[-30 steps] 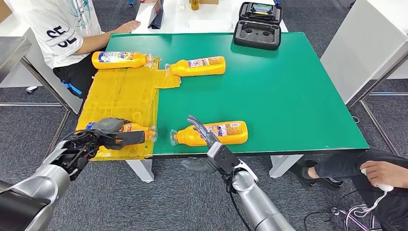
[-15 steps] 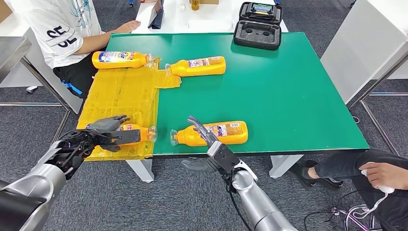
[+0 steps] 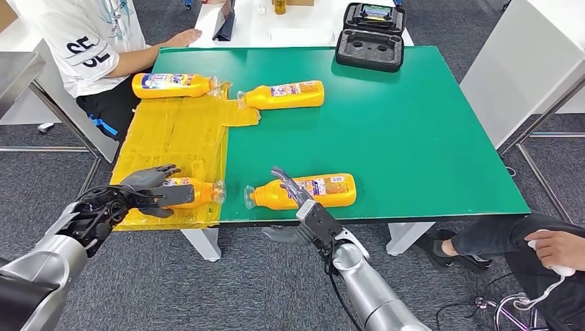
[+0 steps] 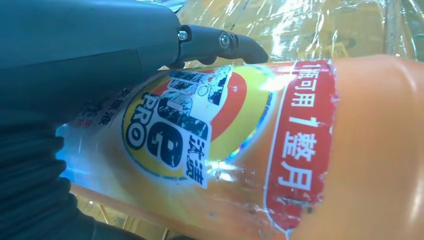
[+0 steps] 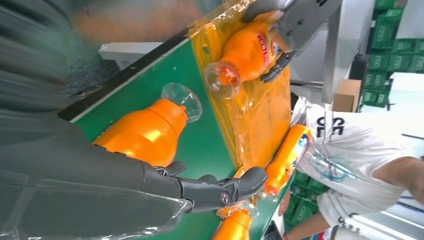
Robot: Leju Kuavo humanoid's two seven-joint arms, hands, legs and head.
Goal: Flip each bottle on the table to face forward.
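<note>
Four orange bottles lie on their sides. The near-left bottle rests on the yellow taped sheet. My left hand sits at its base with fingers spread; a finger lies along the label. The near-right bottle lies on the green table, and my right hand stretches open fingers over its neck end without gripping. Two more bottles lie at the far side. The right wrist view shows the near-left bottle and my left hand.
A seated person in a white shirt is at the far left corner, with a hand on a white table. An open black case stands at the far edge. Another person's hand and leg are low on the right.
My left hand has let go of the near-left bottle: its fingers spread and it drew back slightly to the left, uncovering more of the label. The right hand has barely moved.
</note>
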